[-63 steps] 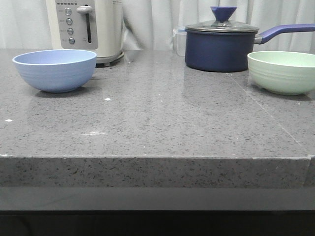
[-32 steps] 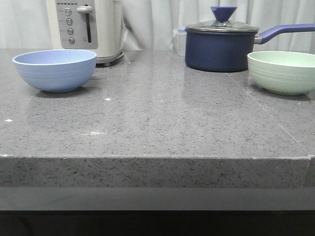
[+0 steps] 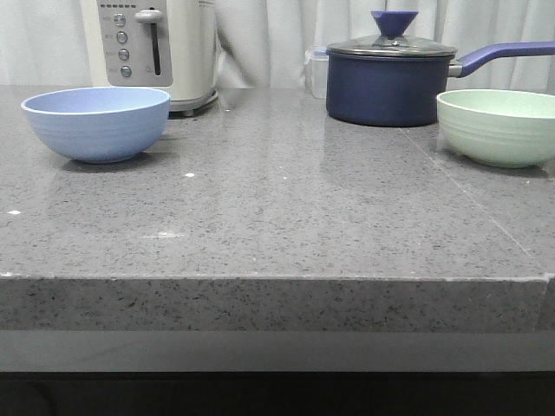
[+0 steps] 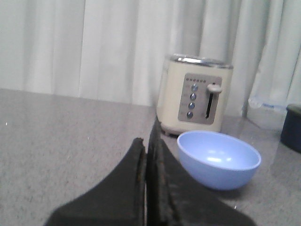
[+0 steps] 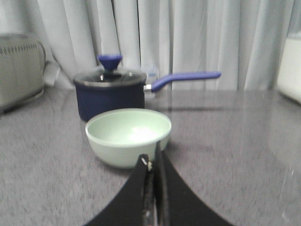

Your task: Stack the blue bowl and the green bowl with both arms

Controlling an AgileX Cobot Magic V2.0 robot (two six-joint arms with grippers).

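The blue bowl [image 3: 96, 123] stands upright and empty at the left of the grey countertop, in front of the toaster. It also shows in the left wrist view [image 4: 219, 159]. The green bowl [image 3: 497, 126] stands upright and empty at the right, beside the saucepan, and shows in the right wrist view [image 5: 128, 136]. My left gripper [image 4: 147, 141] is shut and empty, short of the blue bowl and off to one side of it. My right gripper [image 5: 151, 158] is shut and empty, just short of the green bowl's near side. Neither arm shows in the front view.
A cream toaster [image 3: 154, 50] stands behind the blue bowl. A dark navy saucepan [image 3: 390, 82] with a glass lid and a long handle stands at the back right, close to the green bowl. The countertop's front edge [image 3: 260, 277] runs across the front view.
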